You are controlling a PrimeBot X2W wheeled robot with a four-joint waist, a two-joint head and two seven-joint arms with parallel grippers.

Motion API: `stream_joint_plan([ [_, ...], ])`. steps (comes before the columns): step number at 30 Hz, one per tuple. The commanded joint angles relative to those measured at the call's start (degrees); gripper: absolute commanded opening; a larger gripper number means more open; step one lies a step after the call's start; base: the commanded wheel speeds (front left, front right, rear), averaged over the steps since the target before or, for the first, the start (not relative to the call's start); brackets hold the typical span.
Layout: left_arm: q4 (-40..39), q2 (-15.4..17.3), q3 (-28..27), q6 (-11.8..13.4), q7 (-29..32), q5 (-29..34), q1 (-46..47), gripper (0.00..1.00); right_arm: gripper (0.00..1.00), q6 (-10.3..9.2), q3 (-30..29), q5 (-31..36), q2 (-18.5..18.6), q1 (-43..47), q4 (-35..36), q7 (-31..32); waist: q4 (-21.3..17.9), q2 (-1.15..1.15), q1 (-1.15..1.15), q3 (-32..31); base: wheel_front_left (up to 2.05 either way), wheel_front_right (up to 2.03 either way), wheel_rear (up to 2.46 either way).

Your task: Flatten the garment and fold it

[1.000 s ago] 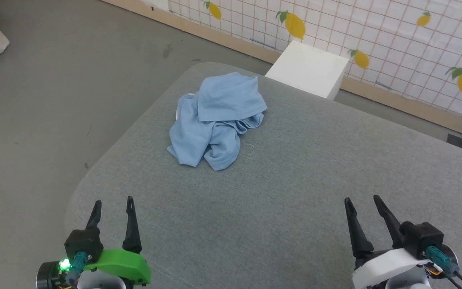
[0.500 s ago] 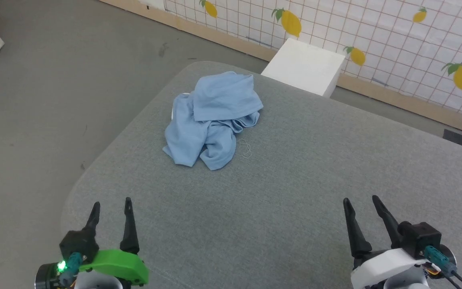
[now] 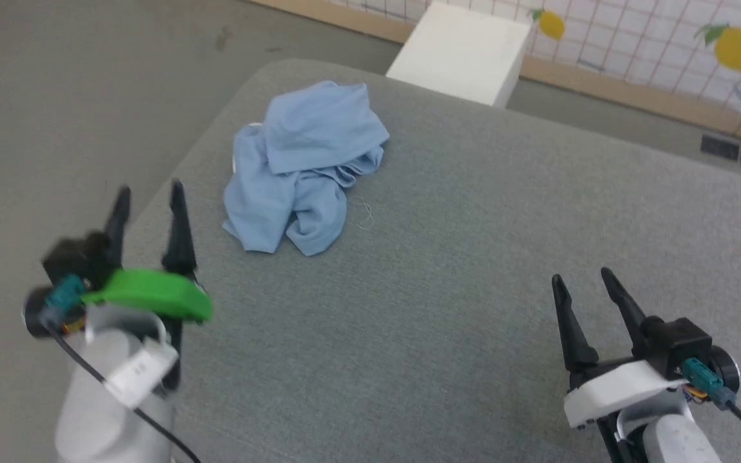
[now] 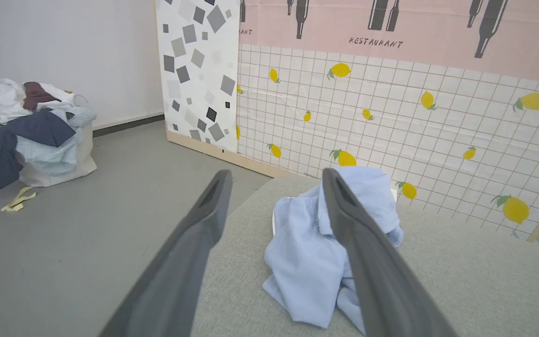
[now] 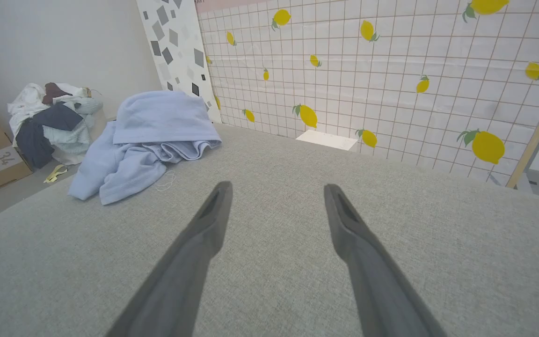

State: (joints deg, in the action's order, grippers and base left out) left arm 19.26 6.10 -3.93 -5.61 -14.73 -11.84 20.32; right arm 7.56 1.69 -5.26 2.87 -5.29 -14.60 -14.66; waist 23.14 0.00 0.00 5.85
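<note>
A crumpled light blue garment (image 3: 300,167) lies in a heap near the far left corner of the grey fabric-covered table (image 3: 448,302), one broad flap folded over the top of the bundle and a sliver of white showing at its left side. The left gripper (image 3: 150,188), green-capped, hangs above the table's left edge, just short of the heap and clear of it; its two dark fingers stand wide apart and hold nothing. From the left wrist view the fingers point toward the bundle, one of them crossing in front of the cloth without touching it. The right gripper (image 3: 581,276), white-capped, sits over the near right part of the table, well apart from the garment, its jaws also spread wide and empty above bare grey fabric. A loose pale thread (image 3: 364,215) lies on the table just beside the heap's right side. Beyond the far edge stands a white box (image 3: 460,51) on the floor, against a lemon-print grid wall panel (image 3: 640,38). Farther left — seen from both wrists — a pile of mixed clothes (image 4: 26,126) sits on the floor.
</note>
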Motion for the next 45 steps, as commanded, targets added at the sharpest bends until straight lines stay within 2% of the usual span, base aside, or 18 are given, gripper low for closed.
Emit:
stream_joint_plan([
  [1, 1.11, 0.99, -0.26, -0.5, -0.27, -0.95, 2.9, 1.0, 1.0, -0.08, -0.32, 0.74, 0.0, -1.25, 0.44, -0.29, -3.02, 0.0, 0.0, 4.24, 0.0, 0.0, 0.0],
  [7, 7.92, 3.73, 0.23, -1.4, 0.94, -4.12, 14.01, 1.0, 1.0, -0.08, -1.45, 3.03, 0.0, -3.23, 2.47, 0.77, -6.06, 0.0, 0.0, 10.01, 0.0, 0.0, 0.0],
  [12, 15.26, 5.91, 0.86, -1.65, 6.47, -6.67, 22.46, 1.0, 1.0, -0.08, -2.06, 4.38, 0.0, -4.04, 4.7, 1.84, -8.78, 0.0, 0.0, 13.96, 0.0, 0.0, 0.0],
  [18, 25.55, 8.62, 1.99, -1.64, 19.66, -8.48, 29.57, 1.0, 1.0, -0.08, -2.72, 5.24, 0.0, -4.25, 7.62, 2.89, -12.19, 0.0, 0.0, 17.43, 0.0, 0.0, 0.0],
  [22, 31.46, 9.61, 2.38, -0.08, 29.05, -8.98, 32.26, 1.0, 1.0, -0.08, -2.99, 5.15, 0.0, -4.14, 9.39, 3.2, -13.87, 0.0, 0.0, 19.51, 0.0, 0.0, 0.0],
  [25, 34.78, 9.51, 3.15, 1.33, 35.33, -8.93, 33.43, 1.0, 1.0, -0.08, -3.36, 5.09, 0.0, -3.9, 10.38, 3.21, -14.45, 0.0, 0.0, 20.81, 0.0, 0.0, 0.0],
  [29, 37.39, 8.99, 3.86, 2.17, 40.6, -9.19, 34.13, 1.0, 1.0, -0.08, -3.51, 5.01, 0.0, -3.84, 11.17, 3.17, -14.83, 0.0, 0.0, 22.21, 0.0, 0.0, 0.0],
  [34, 40.33, 7.75, 4.05, 2.37, 46.88, -10.54, 34.27, 1.0, 1.0, -0.08, -3.4, 4.63, 0.0, -3.91, 11.54, 3.15, -14.71, 0.0, 0.0, 23.12, 0.0, 0.0, 0.0],
  [35, 40.52, 7.57, 4.04, 2.41, 47.36, -10.76, 34.25, 0.83, 1.0, -0.08, -3.38, 4.62, 0.0, -3.97, 11.57, 3.18, -14.58, 0.0, 0.0, 23.24, 0.0, 0.0, 0.0],
  [36, 40.55, 7.46, 4.13, 2.39, 47.53, -10.83, 34.22, 0.36, 1.0, -0.08, -3.41, 4.64, 0.0, -4.01, 11.56, 3.2, -14.44, 0.0, 0.0, 23.28, 0.0, 0.0, 0.0],
  [37, 40.23, 7.48, 4.26, 2.3, 46.95, -10.79, 34.18, 0.0, 1.0, -0.08, -3.44, 4.66, 0.0, -4.09, 11.56, 3.23, -14.27, 0.0, 0.0, 23.3, 0.0, 0.0, 0.0],
  [45, 36.75, 8.23, 2.48, 2.51, 36.39, -11.99, 33.99, 0.0, 1.0, -0.08, -3.08, 4.68, 0.0, -4.47, 10.4, 2.97, -12.53, 0.0, 0.0, 20.94, 0.0, 0.0, 0.0],
])
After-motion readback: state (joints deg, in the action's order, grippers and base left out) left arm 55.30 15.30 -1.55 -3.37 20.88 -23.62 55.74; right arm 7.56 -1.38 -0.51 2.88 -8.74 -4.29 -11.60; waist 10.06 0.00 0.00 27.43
